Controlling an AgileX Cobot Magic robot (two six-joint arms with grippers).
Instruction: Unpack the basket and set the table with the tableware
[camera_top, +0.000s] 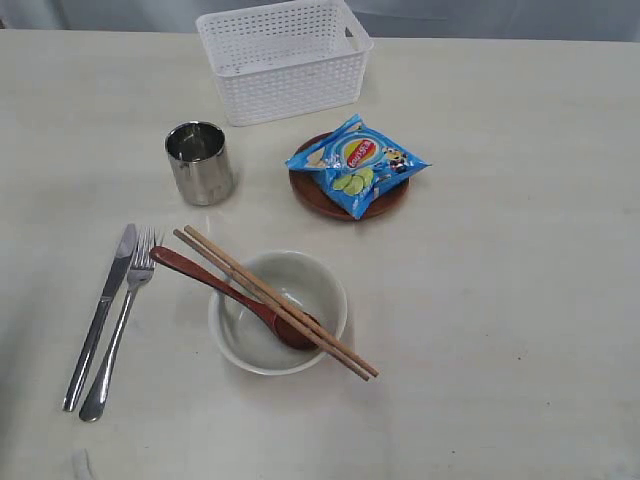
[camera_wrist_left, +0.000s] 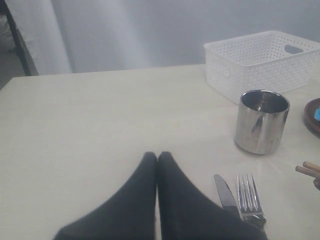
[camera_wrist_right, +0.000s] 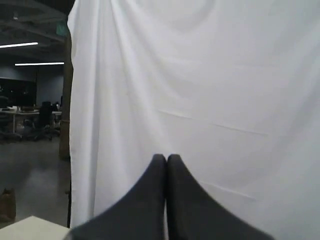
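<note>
The basket (camera_top: 290, 95) stands at the far edge of the table (camera_top: 500, 300), and its inside looks empty as far as the exterior view shows. The tableware is laid out in front of it. The steel cup (camera_top: 200, 162) stands upright, and the small plate (camera_top: 300, 190) beside it carries the blue chip bag (camera_top: 357, 165). The bowl (camera_top: 250, 350) sits nearer, with the red spoon (camera_top: 215, 282) resting in it and the chopsticks (camera_top: 240, 269) lying across its rim. The knife (camera_top: 101, 310) and the fork (camera_top: 121, 320) lie side by side to the left of the bowl.

The left gripper (camera_wrist_left: 157, 155) has its jaws pressed together with nothing between them, and it hangs over bare table near the knife and fork. The right gripper (camera_wrist_right: 166, 157) is closed and empty as well, and it faces a white curtain, away from the objects.

The unpacking seems finished, so the step in hand is probably only to check and draw away. To do it well, the left arm should lift straight up before it moves sideways, so that it does not push the knife or fork. The chopsticks look easy to disturb because they only rest on the bowl's rim. If they need correction, the jaws must open first and come down from above.
</note>
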